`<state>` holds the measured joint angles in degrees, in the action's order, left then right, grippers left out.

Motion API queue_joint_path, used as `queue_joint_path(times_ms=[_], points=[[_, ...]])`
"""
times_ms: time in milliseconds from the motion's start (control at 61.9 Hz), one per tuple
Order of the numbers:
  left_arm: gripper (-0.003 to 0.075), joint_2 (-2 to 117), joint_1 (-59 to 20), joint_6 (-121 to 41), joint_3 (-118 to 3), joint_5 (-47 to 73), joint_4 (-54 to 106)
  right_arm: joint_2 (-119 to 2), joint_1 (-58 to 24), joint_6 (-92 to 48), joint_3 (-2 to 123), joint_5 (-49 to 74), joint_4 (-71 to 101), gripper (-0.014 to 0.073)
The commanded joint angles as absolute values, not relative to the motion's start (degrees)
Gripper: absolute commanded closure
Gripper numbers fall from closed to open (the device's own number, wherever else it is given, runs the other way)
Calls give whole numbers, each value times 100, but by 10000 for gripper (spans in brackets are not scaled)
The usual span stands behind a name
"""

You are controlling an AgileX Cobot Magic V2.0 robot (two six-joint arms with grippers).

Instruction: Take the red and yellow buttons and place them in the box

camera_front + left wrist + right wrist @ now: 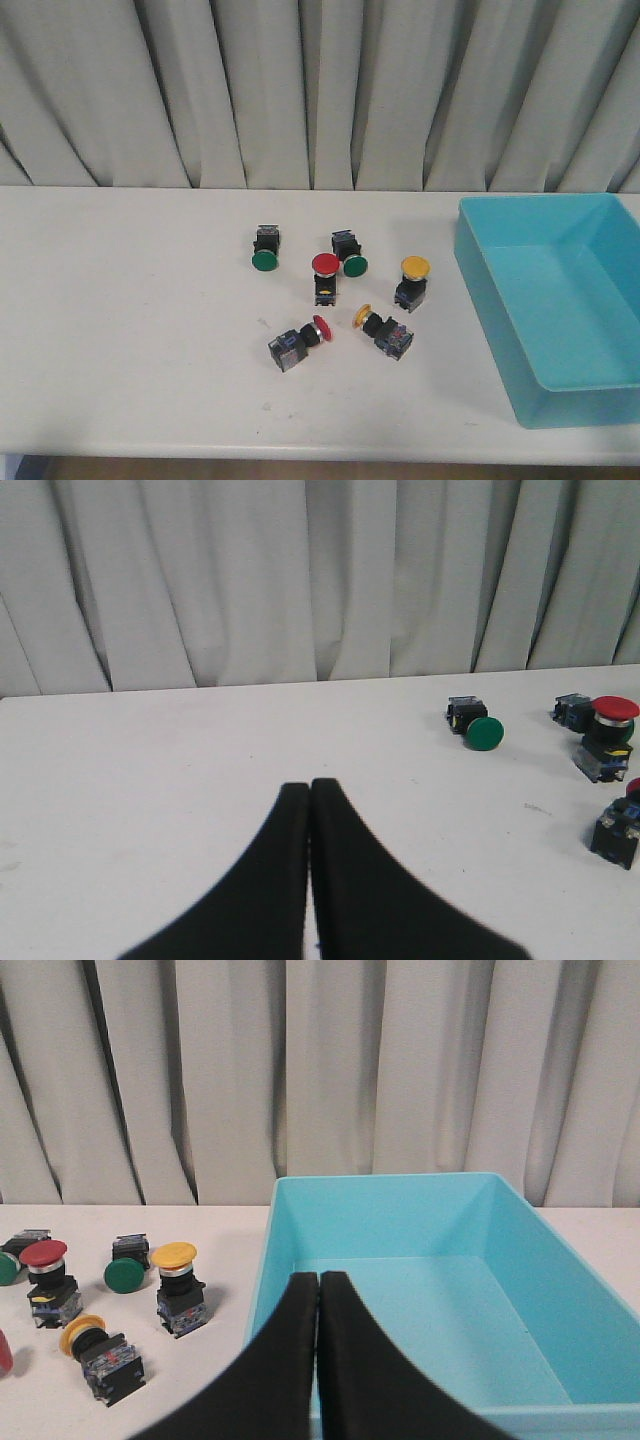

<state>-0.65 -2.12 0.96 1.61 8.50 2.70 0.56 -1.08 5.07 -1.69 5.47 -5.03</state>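
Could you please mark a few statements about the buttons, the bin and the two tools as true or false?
1. The light-blue bin already holds a red button. False: it shows no button inside in the front or right wrist view.
2. Two green-capped buttons lie on the table. True.
3. The left tool is shut on a yellow button. False: its fingers are closed on nothing.
4. One yellow button stands cap up; the other yellow button lies on its side. True.
5. The right tool is shut. True.
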Motion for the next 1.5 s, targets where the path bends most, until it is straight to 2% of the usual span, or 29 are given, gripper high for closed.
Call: queue_joint_path(times_ms=[0, 662, 759, 824, 937, 1034, 1082, 1147, 1292, 1389, 1486], points=[[727, -146, -250, 149, 429, 442, 285, 107, -77, 441, -208, 144, -513, 596], [727, -146, -250, 149, 429, 436, 285, 107, -77, 432, -208, 126, -533, 596], [727, -146, -250, 143, 429, 134, 285, 107, -77, 381, -208, 0, -588, 596], [727, -146, -250, 183, 376, -375, 366, 107, -77, 101, -192, -630, -838, 596], [727, -146, -250, 401, 116, -1361, 471, 99, -77, 0, 63, -3198, -871, 596], [727, 56, -250, 211, -635, -2495, -187, -316, -77, -204, 725, -4400, -585, 596], [727, 416, -250, 146, -1238, -2481, -521, -820, -77, -320, 1517, -4260, -359, 596], [727, 1327, -250, 152, -2240, -1842, -730, -1603, -77, -311, 2432, -3555, -360, 596], [727, 3507, -250, 416, -4319, -71, -678, -3423, -77, 186, 4639, -590, -441, 596], [727, 4591, -280, 777, -5143, 494, -655, -4352, -77, 362, 5270, 399, -403, 596], [727, 5444, -357, 1064, -5564, 478, -655, -5037, -77, 327, 5451, 509, -407, 596]])
